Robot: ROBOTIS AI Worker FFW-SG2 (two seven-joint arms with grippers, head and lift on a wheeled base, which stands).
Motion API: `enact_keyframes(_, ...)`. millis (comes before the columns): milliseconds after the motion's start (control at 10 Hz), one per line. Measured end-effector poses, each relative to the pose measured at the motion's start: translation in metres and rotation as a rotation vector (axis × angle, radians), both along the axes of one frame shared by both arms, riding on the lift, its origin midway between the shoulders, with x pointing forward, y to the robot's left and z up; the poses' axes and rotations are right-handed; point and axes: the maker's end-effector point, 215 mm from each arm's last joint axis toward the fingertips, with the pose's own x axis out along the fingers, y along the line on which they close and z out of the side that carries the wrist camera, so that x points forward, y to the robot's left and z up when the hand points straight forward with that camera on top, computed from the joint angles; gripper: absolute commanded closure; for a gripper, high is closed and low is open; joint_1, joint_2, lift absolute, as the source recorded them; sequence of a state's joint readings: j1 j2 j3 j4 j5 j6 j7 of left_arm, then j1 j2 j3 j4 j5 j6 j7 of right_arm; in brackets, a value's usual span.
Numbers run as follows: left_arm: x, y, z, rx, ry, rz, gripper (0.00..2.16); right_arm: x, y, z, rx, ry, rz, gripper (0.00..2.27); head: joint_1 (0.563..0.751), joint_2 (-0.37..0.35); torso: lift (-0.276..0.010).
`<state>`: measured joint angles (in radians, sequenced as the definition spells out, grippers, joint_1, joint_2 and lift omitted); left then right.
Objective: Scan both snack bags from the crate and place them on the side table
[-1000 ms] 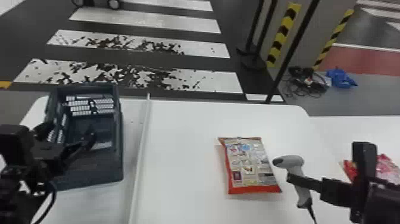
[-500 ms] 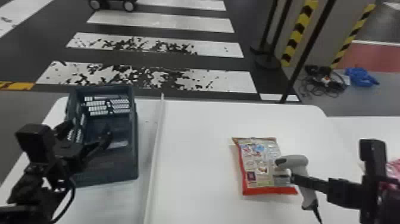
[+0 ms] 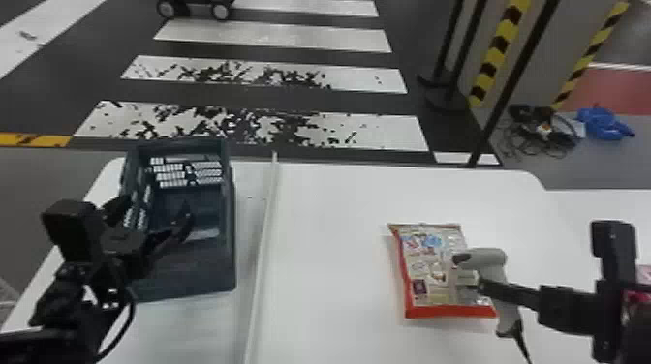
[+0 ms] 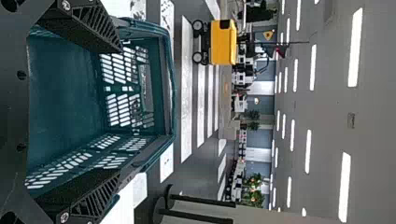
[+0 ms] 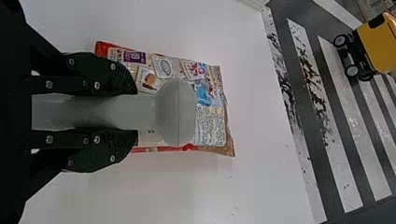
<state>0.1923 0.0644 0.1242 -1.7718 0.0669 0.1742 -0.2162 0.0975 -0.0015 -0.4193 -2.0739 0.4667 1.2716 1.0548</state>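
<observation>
Ceiling lights (image 4: 356,49) are glowing in long rows, and bright light is spreading evenly over the white table (image 3: 334,208). The snack bag (image 3: 424,266) is casting a soft, faint shadow; the crate (image 3: 193,273) is looking darker inside.

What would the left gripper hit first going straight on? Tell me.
Probably the crate's slotted far wall, facing the open jaws; depth is unclear, so it might pass over the rim instead.

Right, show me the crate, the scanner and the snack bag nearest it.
Crate (image 3: 203,273): head view, near wall.
Scanner (image 5: 176,112): right wrist view, its rounded head.
Snack bag (image 3: 450,311): head view, red lower edge.
</observation>
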Motion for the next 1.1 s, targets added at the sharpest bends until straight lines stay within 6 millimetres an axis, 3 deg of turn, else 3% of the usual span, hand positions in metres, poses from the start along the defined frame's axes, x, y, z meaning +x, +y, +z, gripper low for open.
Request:
enact_keyframes(300,0.0,0.0,0.0,-0.001,0.0,0.0,0.09,0.006,-0.016,0.0,-0.009,-0.012,-0.026,2.23,0.695,-0.096,-0.098)
enact_keyframes(800,-0.001,0.0,-0.003,0.0,0.005,-0.001,0.09,0.041,-0.092,-0.013,-0.132,-0.113,-0.074,2.23,0.695,-0.175,-0.098)
enact_keyframes(1100,-0.001,0.0,-0.003,0.001,0.006,-0.001,0.09,0.052,-0.127,-0.039,-0.215,-0.136,-0.073,2.23,0.695,-0.21,-0.098)
